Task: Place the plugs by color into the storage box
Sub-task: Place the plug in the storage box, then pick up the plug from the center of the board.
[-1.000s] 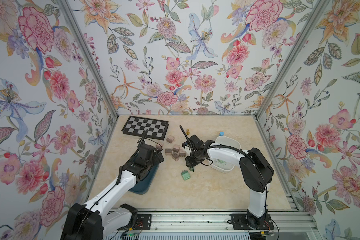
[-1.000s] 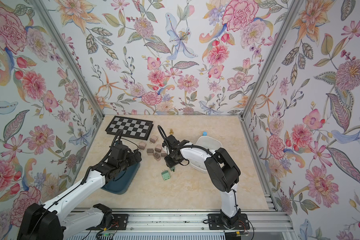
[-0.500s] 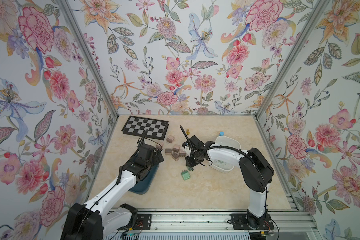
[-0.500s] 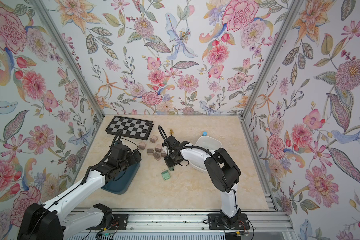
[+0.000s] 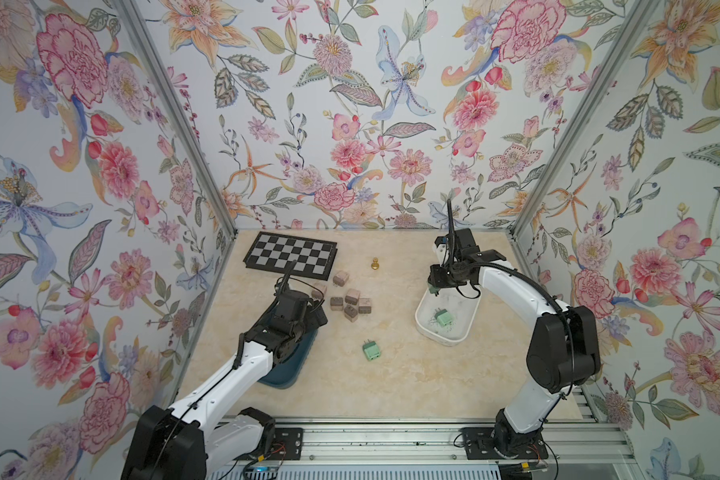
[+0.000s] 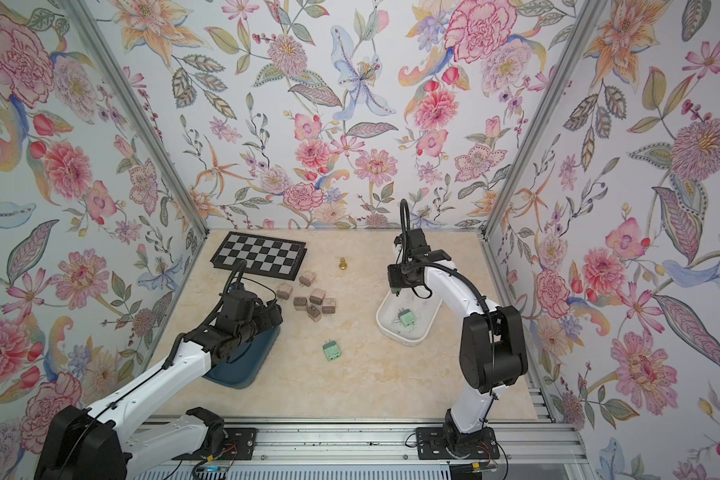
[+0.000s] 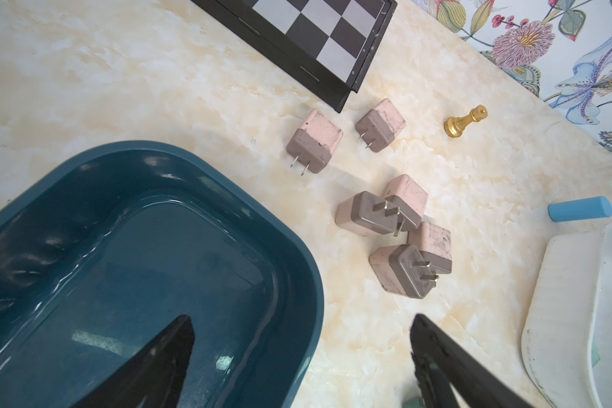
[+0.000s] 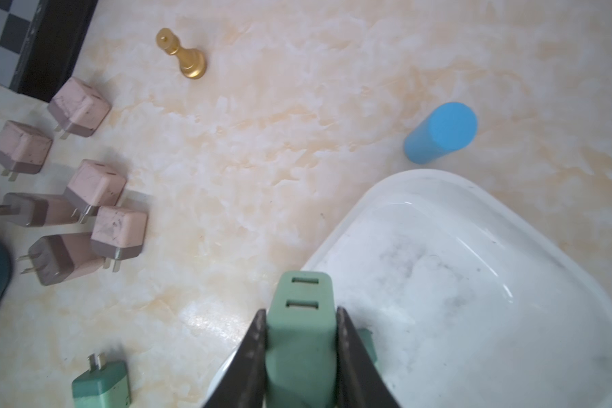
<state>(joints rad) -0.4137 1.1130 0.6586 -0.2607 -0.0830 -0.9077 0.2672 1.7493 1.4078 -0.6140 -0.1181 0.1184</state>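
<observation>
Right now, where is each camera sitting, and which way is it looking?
Both top views: high above the front, looking down at the table; both arms show, with the chessboard far back.
Left wrist: on the left arm, looking past its open left gripper at the blue bin and pink plugs.
Right wrist: on the right arm, over the white bin; the right gripper is shut on a green plug.
Shared: both wrist views show the gold pawn and blue cylinder.
</observation>
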